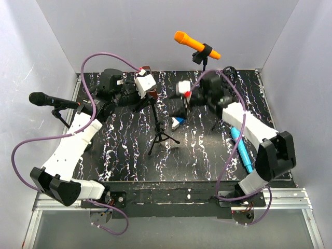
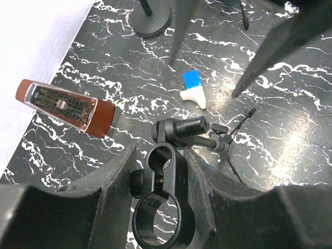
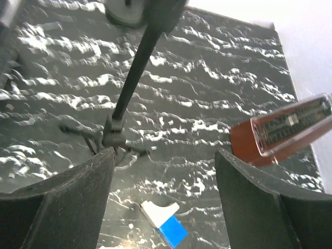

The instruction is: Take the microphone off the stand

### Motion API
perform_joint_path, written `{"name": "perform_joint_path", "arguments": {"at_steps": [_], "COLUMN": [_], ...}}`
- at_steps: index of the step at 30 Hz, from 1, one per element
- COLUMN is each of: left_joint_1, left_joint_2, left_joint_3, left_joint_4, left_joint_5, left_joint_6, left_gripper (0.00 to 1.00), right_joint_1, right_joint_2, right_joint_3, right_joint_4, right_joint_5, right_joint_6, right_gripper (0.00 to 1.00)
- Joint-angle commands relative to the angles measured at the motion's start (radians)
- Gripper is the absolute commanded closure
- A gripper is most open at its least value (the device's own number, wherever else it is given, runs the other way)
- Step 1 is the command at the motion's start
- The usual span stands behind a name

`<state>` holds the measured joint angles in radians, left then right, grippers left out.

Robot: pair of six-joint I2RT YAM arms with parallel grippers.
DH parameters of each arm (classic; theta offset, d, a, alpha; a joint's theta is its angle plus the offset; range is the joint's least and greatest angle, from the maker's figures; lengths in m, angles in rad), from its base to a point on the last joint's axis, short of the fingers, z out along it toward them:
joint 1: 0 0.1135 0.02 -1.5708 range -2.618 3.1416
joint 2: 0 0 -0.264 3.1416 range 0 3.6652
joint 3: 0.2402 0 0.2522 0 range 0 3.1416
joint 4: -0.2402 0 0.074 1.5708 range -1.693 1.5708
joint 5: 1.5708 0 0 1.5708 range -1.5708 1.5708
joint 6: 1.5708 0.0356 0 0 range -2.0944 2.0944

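Stand pole (image 3: 134,72) and round base (image 3: 124,11) cut off at top edge, brown case (image 3: 282,129) cut by right edge, tabletop (image 3: 218,67) blurred

Shiny surfaces, mostly plastic
The black white-veined tabletop (image 2: 290,129) is glossy; the black plastic ring clip (image 2: 165,207) is smooth; the brown box with clear cover (image 2: 65,106) shines.
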<state>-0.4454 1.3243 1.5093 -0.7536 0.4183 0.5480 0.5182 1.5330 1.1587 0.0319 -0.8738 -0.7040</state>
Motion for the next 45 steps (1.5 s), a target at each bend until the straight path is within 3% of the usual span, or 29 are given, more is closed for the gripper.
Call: {"name": "perform_joint_path", "arguments": {"at_steps": [1,4,6,12,16,27,35,45], "left_joint_1": [-0.004,-0.004,-0.004,-0.004,-0.004,-0.004,-0.004,-0.004], "left_joint_2": [-0.045,-0.045,-0.043,-0.046,-0.046,-0.043,-0.046,-0.06], "left_joint_3": [-0.018,-0.02,-0.018,-0.02,-0.024,-0.026,-0.029,-0.047], "left_joint_4": [0.046,0.048,0.05,0.06,0.059,0.065,0.071,0.074], "left_joint_5": [0.042,0.046,0.047,0.036,0.04,0.047,0.045,0.037], "left_joint_6": [0.007,0.004,0.004,0.0,-0.003,-0.011,-0.011,-0.005], "left_gripper": [1.0,1.0,1.0,1.0,1.0,1.0,1.0,1.0], "right_joint_1": [-0.04,-0.038,-0.035,-0.035,-0.021,0.026,0.039,0.037], "right_joint_2": [0.204,0.379,0.456,0.405,0.397,0.411,0.446,0.414], "right_joint_3": [0.379,0.634,0.708,0.575,0.536,0.477,0.429,0.393], "right_joint_4": [-0.768,-1.155,-1.219,-0.925,-0.763,-0.547,-0.595,-0.67], "right_joint_5": [-0.31,-0.379,-0.389,-0.315,-0.272,-0.16,0.045,0.009], "right_joint_6": [0.098,-0.008,-0.005,0.23,0.424,0.725,0.638,0.459], "right_gripper": [0.15,0.14,0.13,0.09,0.12,0.17,0.23,0.24]}}
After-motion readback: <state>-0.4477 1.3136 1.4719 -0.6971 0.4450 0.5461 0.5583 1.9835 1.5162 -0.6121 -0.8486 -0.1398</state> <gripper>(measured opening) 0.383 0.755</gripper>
